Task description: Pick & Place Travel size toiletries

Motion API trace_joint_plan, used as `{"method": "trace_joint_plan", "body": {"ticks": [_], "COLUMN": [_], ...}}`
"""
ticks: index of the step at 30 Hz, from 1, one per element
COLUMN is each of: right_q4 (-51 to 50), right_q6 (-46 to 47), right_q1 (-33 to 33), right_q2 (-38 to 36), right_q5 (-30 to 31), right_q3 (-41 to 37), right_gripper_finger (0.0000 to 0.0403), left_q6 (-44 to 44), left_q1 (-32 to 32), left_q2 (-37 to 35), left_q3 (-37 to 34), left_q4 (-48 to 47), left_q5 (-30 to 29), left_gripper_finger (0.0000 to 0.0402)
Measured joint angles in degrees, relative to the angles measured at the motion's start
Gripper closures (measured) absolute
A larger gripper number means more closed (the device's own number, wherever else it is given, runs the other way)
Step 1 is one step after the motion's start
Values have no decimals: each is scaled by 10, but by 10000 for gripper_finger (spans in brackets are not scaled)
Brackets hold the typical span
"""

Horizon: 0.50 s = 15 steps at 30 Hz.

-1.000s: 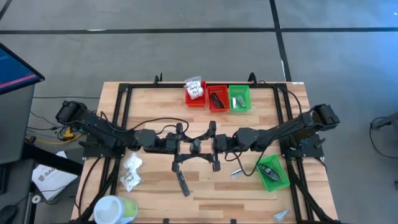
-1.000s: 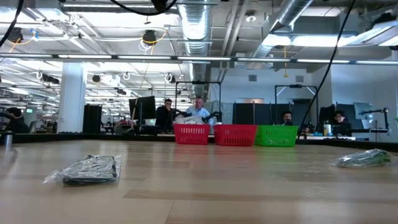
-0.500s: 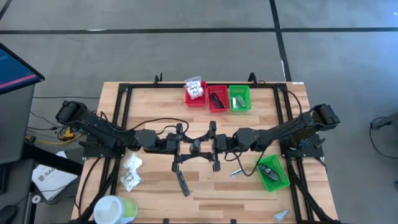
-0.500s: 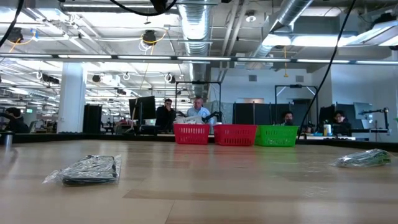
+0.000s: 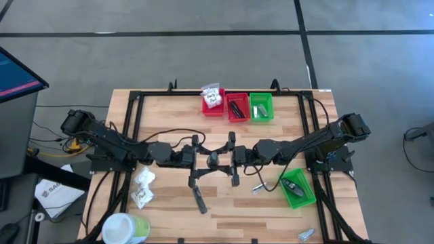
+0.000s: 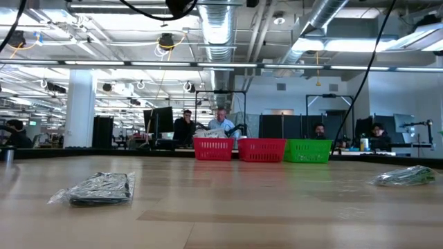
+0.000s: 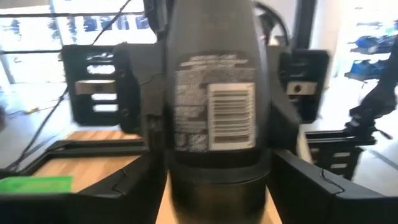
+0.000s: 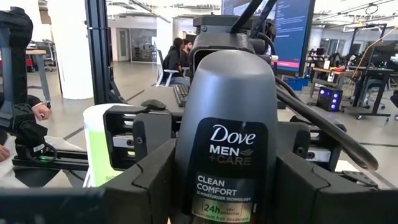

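Observation:
A dark grey Dove bottle [image 5: 213, 159] is up in the air over the table's middle, upright with its cap down, between both grippers. My left gripper [image 5: 201, 161] comes at it from the left and its wrist view shows the barcode side [image 7: 214, 112]. My right gripper [image 5: 227, 160] comes from the right and sees the label side [image 8: 227, 124]. The right is shut on the bottle; the left is opening. Loose on the table lie white packets [image 5: 142, 186], a dark stick [image 5: 199, 200] and a silvery piece [image 5: 258, 186]. The low view shows neither bottle nor grippers. My left gripper [image 7: 214, 199] is letting go of the bottle's lower body near the cap [image 7: 186, 171] between its two fingers [image 7: 124, 186], coming level from the table's left. The bottle is upright and lifted clear. My right gripper [image 8: 227, 208] has its two fingers [image 8: 143, 180] against either side of the bottle's lower body [image 8: 186, 186], level from the table's right. The bottle stands upright in the hold, clear of the table.
Three small bins line the far edge: red with a white packet [image 5: 213, 102], red with dark sticks [image 5: 237, 107], green [image 5: 261, 107]. Another green bin [image 5: 296, 187] sits at the right. A white-and-green tub [image 5: 122, 229] stands near left. Silvery sachets [image 5: 305, 234] lie near right.

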Motion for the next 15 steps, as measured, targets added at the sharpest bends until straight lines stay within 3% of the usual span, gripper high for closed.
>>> {"method": "trace_joint_plan", "body": {"ticks": [15], "right_q4": [-18], "right_q6": [6], "right_q1": [5], "right_q2": [-1], "right_q5": [30], "right_q3": [0], "right_gripper_finger": [212], "left_q6": [41], "left_q1": [-33], "left_q2": [-4], "left_q3": [0], "left_q4": [-30], "left_q5": [-154], "left_gripper_finger": [87]}}
